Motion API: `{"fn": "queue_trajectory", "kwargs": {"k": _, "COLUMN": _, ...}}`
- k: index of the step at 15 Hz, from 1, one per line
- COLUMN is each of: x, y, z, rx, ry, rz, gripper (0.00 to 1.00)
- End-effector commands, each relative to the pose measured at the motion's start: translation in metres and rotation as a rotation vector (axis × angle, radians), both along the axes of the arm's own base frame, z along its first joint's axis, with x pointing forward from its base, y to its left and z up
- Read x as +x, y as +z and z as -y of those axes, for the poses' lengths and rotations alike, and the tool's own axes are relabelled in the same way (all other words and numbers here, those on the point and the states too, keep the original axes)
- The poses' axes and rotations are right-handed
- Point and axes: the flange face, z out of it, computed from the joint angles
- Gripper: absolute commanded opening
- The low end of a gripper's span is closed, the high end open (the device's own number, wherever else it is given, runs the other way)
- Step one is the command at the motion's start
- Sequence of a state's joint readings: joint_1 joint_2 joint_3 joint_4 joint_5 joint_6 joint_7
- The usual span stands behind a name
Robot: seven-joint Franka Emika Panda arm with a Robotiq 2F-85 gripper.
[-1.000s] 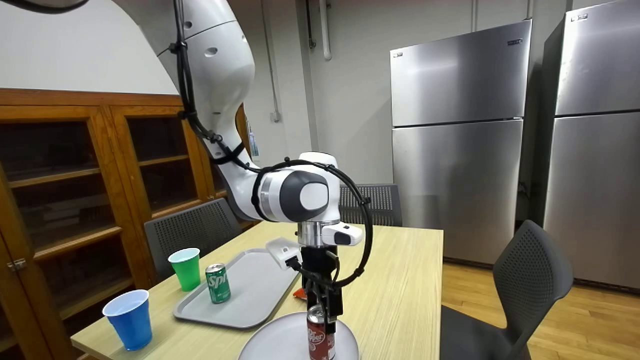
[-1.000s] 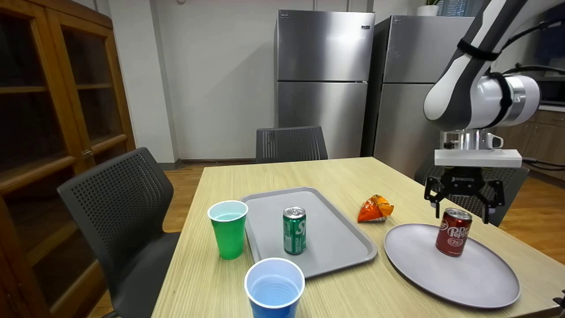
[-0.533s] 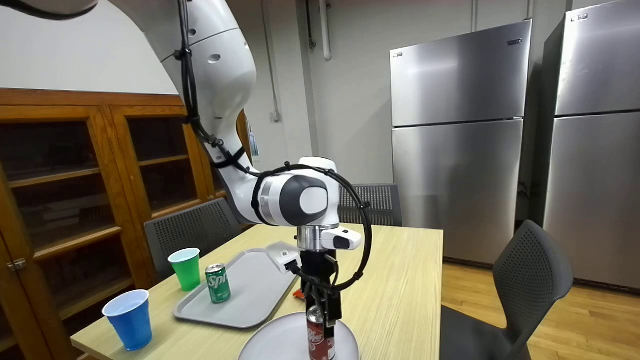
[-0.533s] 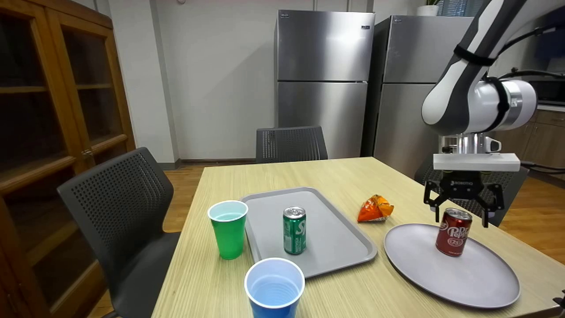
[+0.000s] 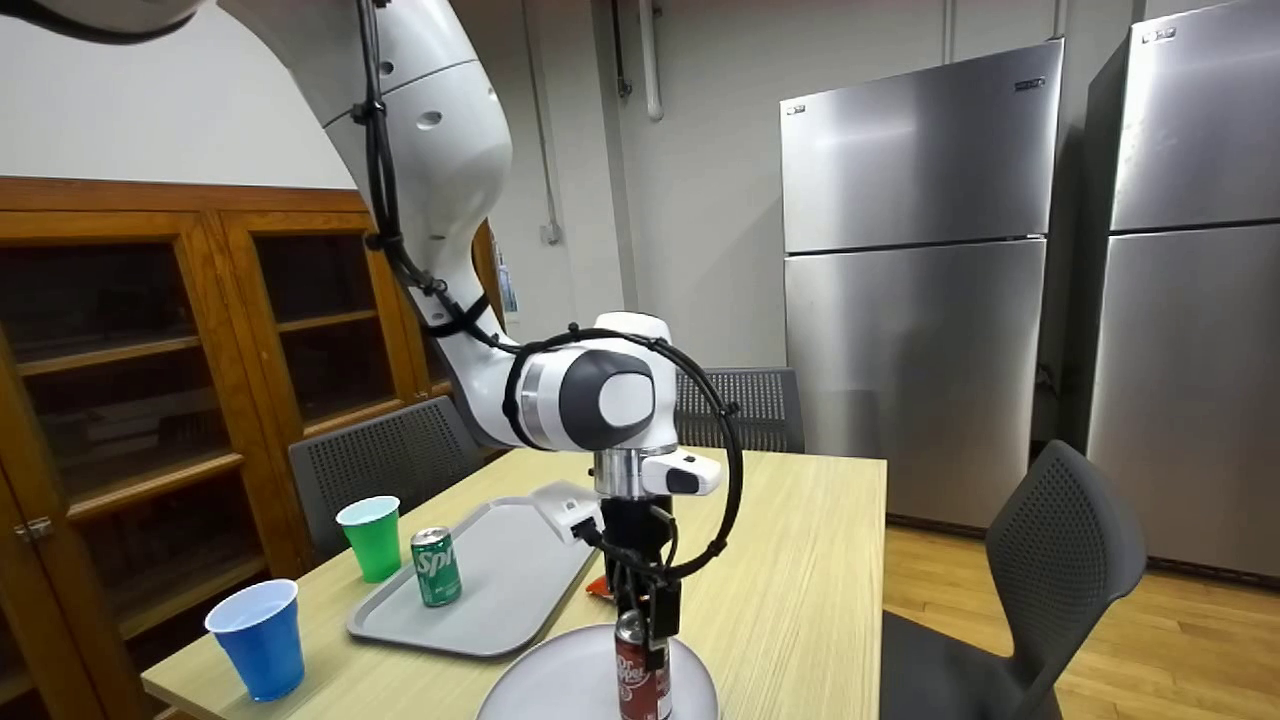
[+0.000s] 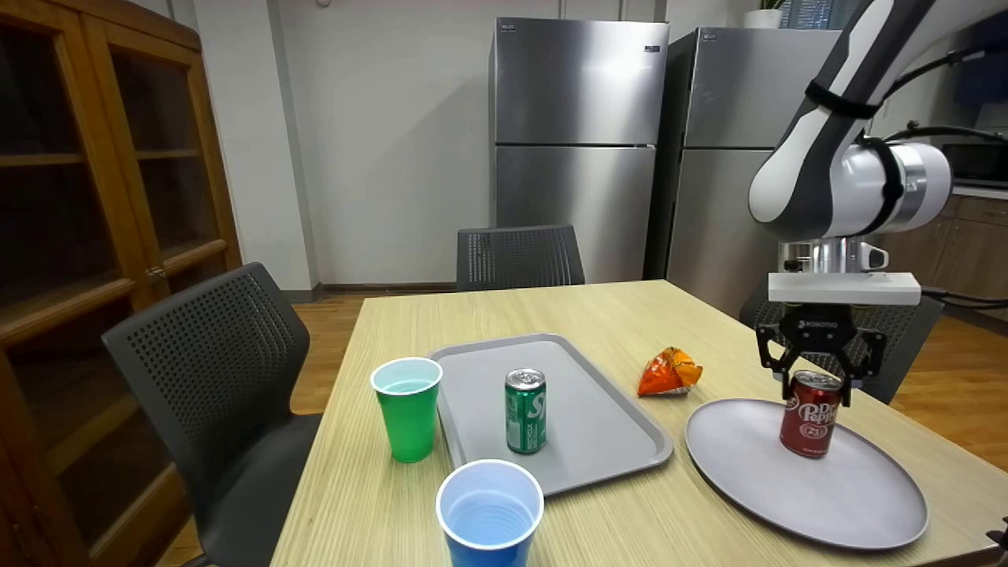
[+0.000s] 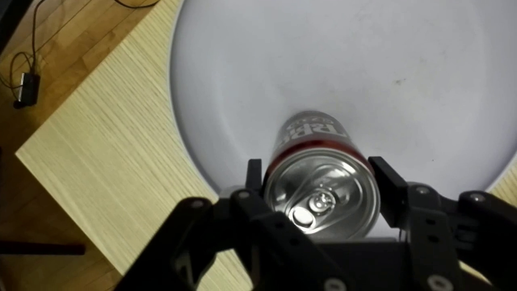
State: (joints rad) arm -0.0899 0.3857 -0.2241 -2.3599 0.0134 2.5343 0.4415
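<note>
A dark red Dr Pepper can [image 6: 810,423] stands upright on the round gray plate [image 6: 835,504], inside its rim, and the gripper [image 7: 316,173] pinches it near the top from above the plate, one finger [image 7: 387,186] against each side of the can with the lid between them. The plate rests on the pale wood-grain counter [image 6: 504,315], near a corner that shows in the wrist view; past that corner, below the plate, a small black box [image 7: 29,89] lies on the wood floor [image 7: 93,32]. Near the plate sits a crumpled orange snack bag [image 6: 669,372]. Also near the plate, a gray rectangular tray [image 6: 591,421] bears an upright green Sprite can [image 6: 525,411], toward the side away from the plate. Beside the tray and well apart from the plate stand a green plastic cup [image 6: 409,421] and a blue plastic cup [image 5: 268,655]
</note>
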Motion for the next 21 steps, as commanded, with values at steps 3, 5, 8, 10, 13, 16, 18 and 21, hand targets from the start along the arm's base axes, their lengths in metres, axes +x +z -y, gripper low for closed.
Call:
{"fn": "queue_trajectory", "kwargs": {"k": 3, "x": 0.005, "y": 0.010, "z": -0.009, "rx": -0.005, "ry": 0.011, "rz": 0.022, "gripper": 0.40}}
{"fn": "queue_trajectory", "kwargs": {"k": 5, "x": 0.005, "y": 0.019, "z": -0.014, "rx": -0.005, "ry": 0.024, "rz": 0.036, "gripper": 0.40}}
{"fn": "queue_trajectory", "kwargs": {"k": 8, "x": 0.009, "y": 0.039, "z": -0.018, "rx": -0.003, "ry": 0.038, "rz": 0.064, "gripper": 0.40}}
{"fn": "queue_trajectory", "kwargs": {"k": 10, "x": 0.012, "y": 0.054, "z": -0.021, "rx": 0.004, "ry": 0.050, "rz": 0.098, "gripper": 0.40}}
{"fn": "queue_trajectory", "kwargs": {"k": 13, "x": 0.017, "y": 0.077, "z": -0.029, "rx": 0.008, "ry": 0.070, "rz": 0.146, "gripper": 0.40}}
{"fn": "queue_trajectory", "kwargs": {"k": 16, "x": 0.023, "y": 0.095, "z": -0.039, "rx": 0.015, "ry": 0.086, "rz": 0.193, "gripper": 0.40}}
{"fn": "queue_trajectory", "kwargs": {"k": 18, "x": 0.028, "y": 0.102, "z": -0.049, "rx": 0.023, "ry": 0.103, "rz": 0.211, "gripper": 0.40}}
{"fn": "queue_trajectory", "kwargs": {"k": 21, "x": 0.038, "y": 0.106, "z": -0.069, "rx": 0.037, "ry": 0.130, "rz": 0.230, "gripper": 0.40}}
